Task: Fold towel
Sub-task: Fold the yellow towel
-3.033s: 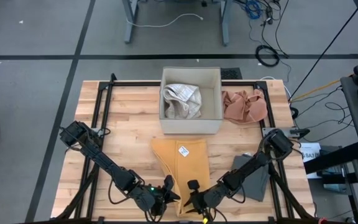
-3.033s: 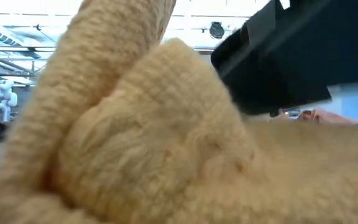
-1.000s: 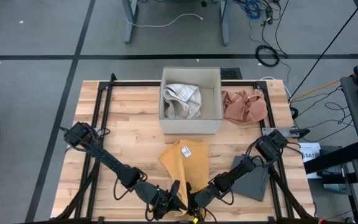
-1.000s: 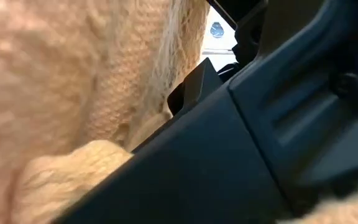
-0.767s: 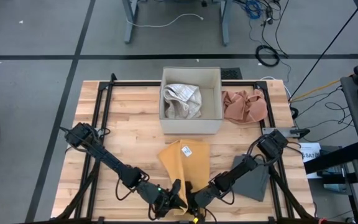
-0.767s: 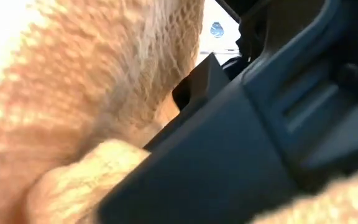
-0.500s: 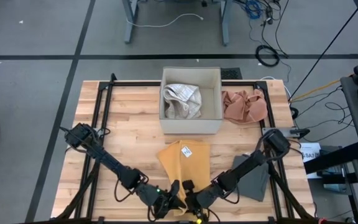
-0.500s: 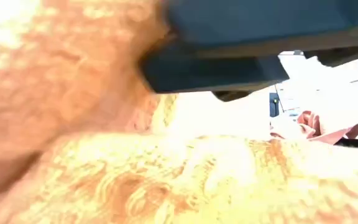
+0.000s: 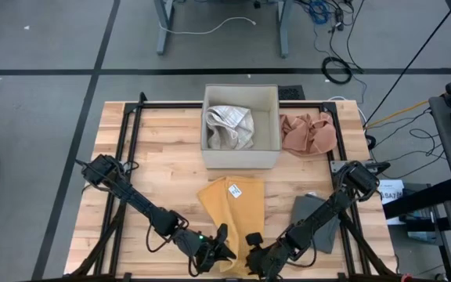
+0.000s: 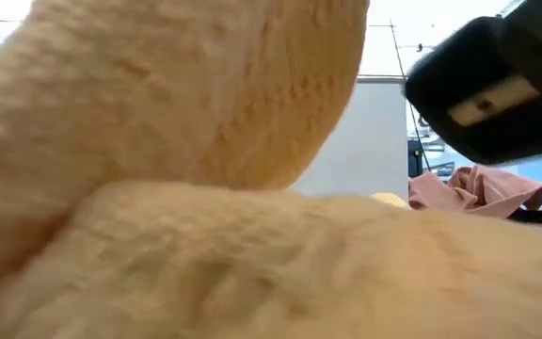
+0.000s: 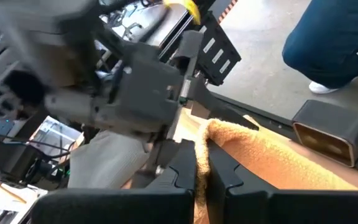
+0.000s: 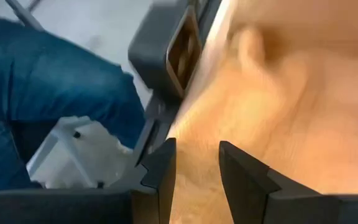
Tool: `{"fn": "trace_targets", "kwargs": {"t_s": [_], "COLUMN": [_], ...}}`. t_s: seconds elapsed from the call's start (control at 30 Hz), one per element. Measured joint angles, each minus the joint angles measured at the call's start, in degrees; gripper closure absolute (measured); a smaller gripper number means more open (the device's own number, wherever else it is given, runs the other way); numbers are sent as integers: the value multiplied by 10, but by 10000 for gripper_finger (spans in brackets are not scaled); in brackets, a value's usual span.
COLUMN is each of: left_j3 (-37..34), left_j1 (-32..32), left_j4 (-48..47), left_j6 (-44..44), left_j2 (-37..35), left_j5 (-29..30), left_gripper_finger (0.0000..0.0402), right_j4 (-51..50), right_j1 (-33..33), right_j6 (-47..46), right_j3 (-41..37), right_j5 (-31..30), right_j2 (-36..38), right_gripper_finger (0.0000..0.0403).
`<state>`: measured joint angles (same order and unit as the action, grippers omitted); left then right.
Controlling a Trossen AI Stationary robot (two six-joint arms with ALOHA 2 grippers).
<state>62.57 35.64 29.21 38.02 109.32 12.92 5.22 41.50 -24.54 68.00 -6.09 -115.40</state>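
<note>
1. Grippers sit at the near edge of the bench, side by side, because that is where the loose end of the towel (image 9: 232, 210) lies.
2. Left gripper (image 9: 218, 249) is clamped tight on the towel's near edge; the left wrist view shows orange pile squeezed between its two dark fingers (image 11: 194, 163), so it looks to be the arm carrying the fold.
3. Right gripper (image 9: 258, 252) sits just beside it, toward the near right corner, with its fingers (image 12: 160, 173) parted and nothing between them; the orange towel shows through the gap, so it seems free to take a fresh corner.
4. Orange towel runs from the near edge up the middle of the bench, its far end with a white label (image 9: 231, 189) lying close in front of the box (image 9: 240, 157). In the low view the pile bulges up right before the lens, which suggests the near end is lifted or doubled over rather than flat.
5. Grey cloth (image 9: 319, 220) lies flat near the right edge, well clear of the fold.
6. Box stands at the middle of the far edge holding a pale crumpled cloth (image 9: 229, 126), likely set aside.
7. Pink cloth (image 9: 308, 133) is heaped at the far right corner, just beside the box.
</note>
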Motion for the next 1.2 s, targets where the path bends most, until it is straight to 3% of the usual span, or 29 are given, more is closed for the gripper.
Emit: {"fn": "trace_targets", "kwargs": {"t_s": [0.23, 0.53, 0.9, 1.2], "left_j3": [0, -1, -1, -1], "left_j1": [-19, -38, -50, -58], "left_j4": [0, 63, 117, 114], "left_j6": [-8, -32, -46, -61], "left_j2": [1, 53, 96, 96], "left_j5": [-44, -96, -111, -112], "left_gripper_finger": [394, 393, 381, 379], "right_j4": [-11, 13, 47, -31], "right_j1": [14, 6, 5, 12], "right_j6": [-3, -15, -12, -6], "right_j3": [0, -18, -19, -19], "right_j5": [-55, -62, -59, -56], "right_j2": [-1, -17, -37, 12], "right_gripper_finger": [293, 293, 293, 293]}}
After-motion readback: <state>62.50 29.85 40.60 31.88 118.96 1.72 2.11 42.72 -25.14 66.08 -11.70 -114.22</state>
